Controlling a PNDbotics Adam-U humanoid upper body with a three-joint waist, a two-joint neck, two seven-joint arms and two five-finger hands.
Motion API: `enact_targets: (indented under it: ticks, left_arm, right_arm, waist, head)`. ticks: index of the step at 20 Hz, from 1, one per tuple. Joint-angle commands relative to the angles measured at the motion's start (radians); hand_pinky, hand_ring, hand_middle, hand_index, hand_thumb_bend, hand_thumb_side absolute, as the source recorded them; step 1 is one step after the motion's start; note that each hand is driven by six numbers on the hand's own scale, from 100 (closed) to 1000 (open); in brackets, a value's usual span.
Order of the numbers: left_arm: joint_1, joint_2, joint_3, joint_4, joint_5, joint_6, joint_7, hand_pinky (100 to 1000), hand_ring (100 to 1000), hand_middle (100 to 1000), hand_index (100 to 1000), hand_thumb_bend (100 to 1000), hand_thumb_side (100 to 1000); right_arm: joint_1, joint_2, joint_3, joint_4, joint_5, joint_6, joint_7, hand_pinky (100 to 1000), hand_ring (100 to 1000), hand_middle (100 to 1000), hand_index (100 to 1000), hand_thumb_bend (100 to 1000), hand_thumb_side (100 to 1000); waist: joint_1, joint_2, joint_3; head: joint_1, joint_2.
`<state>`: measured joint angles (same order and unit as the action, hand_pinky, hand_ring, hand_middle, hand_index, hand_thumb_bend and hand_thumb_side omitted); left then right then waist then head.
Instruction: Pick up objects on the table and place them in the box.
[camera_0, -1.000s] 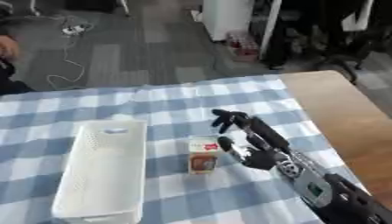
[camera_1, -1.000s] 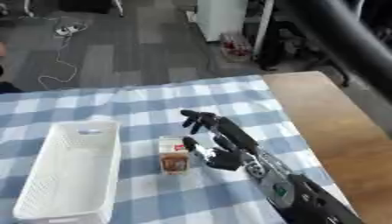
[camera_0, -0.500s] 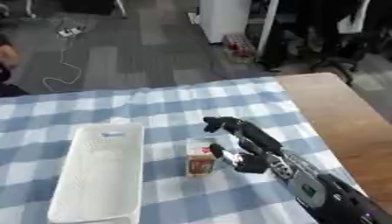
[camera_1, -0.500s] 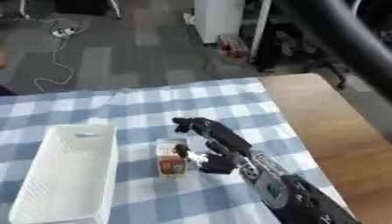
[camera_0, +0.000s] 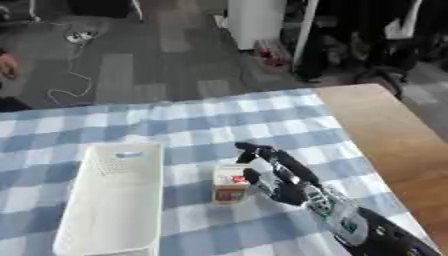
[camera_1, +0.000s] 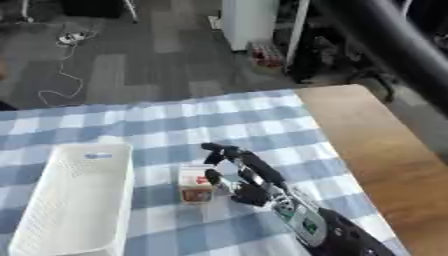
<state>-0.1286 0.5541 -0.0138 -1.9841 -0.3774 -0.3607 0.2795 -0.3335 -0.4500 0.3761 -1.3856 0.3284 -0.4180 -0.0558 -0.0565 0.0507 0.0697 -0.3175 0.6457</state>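
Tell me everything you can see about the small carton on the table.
The carton is a small upright box, white and tan with red marks on its front, apparently cardboard. It stands on the blue-and-white checked cloth, just right of the white box and apart from it. The right robot hand is at its right side, fingers spread but not around it; whether they touch it is unclear.

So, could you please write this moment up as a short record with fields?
surface: table with blue and white checked cloth
box: white box, long, on the robot's left side, nothing visible inside
object: small carton, upright, just right of the box, apart from it
right hand: right hand beside the carton on its right, fingers spread and partly curved, not closed round it
left hand: not in view
task state: carton not yet in the box
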Motion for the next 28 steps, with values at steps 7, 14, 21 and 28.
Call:
enact_targets:
  ticks: [7,14,21,28]
  left_arm:
    - [-0.013,0.032,0.002,-0.016,0.005,0.000,-0.005,396,454,640,763,125,913]
    - [-0.015,0.033,0.002,-0.016,0.008,0.000,-0.006,396,454,640,763,125,912]
    - [-0.017,0.032,0.002,-0.016,0.007,0.000,-0.006,396,454,640,763,125,912]
    - [-0.026,0.032,-0.001,-0.016,0.013,-0.001,-0.010,396,454,640,763,126,912]
  right_arm:
    - [-0.011,-0.031,-0.035,0.001,0.134,0.027,0.045,868,715,735,1000,263,1000]
    - [-0.010,-0.027,-0.057,0.036,0.355,0.070,0.012,900,749,743,999,281,1000]
    - [-0.014,-0.023,-0.058,0.077,0.409,0.083,-0.013,895,742,738,992,250,1000]
    - [-0.028,-0.034,-0.055,0.089,0.410,0.078,-0.011,900,745,750,996,244,1000]
  waist:
    - [0.004,-0.009,0.001]
    - [0.003,-0.009,0.001]
    - [0.003,-0.007,0.002]
    - [0.002,-0.004,0.009]
  head:
    - [-0.004,-0.012]
    - [0.001,-0.015]
    - [0.008,-0.015]
    - [0.000,-0.023]
